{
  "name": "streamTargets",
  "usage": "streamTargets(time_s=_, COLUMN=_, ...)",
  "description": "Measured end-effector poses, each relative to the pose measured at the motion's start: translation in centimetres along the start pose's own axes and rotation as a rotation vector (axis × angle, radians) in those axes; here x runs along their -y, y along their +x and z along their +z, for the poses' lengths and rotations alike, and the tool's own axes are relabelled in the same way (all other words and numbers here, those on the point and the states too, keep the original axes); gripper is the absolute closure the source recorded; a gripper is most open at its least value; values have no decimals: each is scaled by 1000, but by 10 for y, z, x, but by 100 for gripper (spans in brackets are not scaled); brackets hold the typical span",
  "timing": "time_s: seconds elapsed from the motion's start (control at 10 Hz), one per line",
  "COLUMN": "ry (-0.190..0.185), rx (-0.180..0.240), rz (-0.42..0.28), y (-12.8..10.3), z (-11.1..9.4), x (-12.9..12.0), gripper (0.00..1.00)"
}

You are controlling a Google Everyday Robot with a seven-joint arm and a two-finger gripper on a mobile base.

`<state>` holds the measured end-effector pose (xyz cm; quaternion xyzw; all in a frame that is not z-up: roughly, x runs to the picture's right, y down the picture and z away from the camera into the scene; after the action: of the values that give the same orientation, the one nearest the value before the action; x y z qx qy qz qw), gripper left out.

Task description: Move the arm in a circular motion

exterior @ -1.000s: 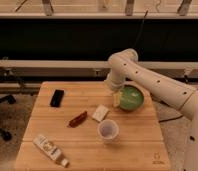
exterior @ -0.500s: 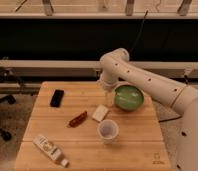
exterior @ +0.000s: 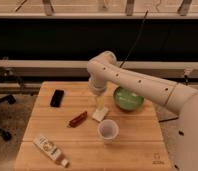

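The arm (exterior: 142, 85) enters from the right edge of the view, runs up and left across the wooden table (exterior: 47, 125) as a thick white tube with small dark dots, bends at a bulky elbow joint above the table's rear centre, and drops toward the tabletop. At its lower end sits the gripper (exterior: 99, 103), a pale yellowish tip pointing down. How far its jaws stand apart cannot be told, but they grasp nothing.

Positions relative to the jaws, left to right:

- A black phone (exterior: 57, 97) lies flat well to the left of the jaws, near the table's left rear.
- A white plastic bottle (exterior: 51, 149) lies on its side far to the lower left, near the front edge.
- A small reddish-brown packet (exterior: 77, 119) lies to the lower left, near the jaws but apart from them.
- A small white block (exterior: 99, 114) lies directly below the jaws. Whether tip and block touch cannot be told.
- A white paper cup (exterior: 107, 130) stands upright below the block, slightly to the right.
- A green bowl (exterior: 128, 98) sits to the right of the jaws, partly hidden under the arm's forearm segment.
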<state>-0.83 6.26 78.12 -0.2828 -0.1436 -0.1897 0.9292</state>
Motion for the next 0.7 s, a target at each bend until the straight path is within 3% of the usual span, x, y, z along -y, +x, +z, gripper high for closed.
streamTargets(time_s=0.2, ry=17, rx=11, rz=26, y=18, z=-5, x=-18, gripper=43)
streamTargets(time_s=0.4, ry=30, rx=20, rz=39, y=36, z=-9, x=-26, gripper=46)
streamTargets(time_s=0.7, ry=43, rx=28, rz=51, y=27, z=-12, x=-48, gripper=70)
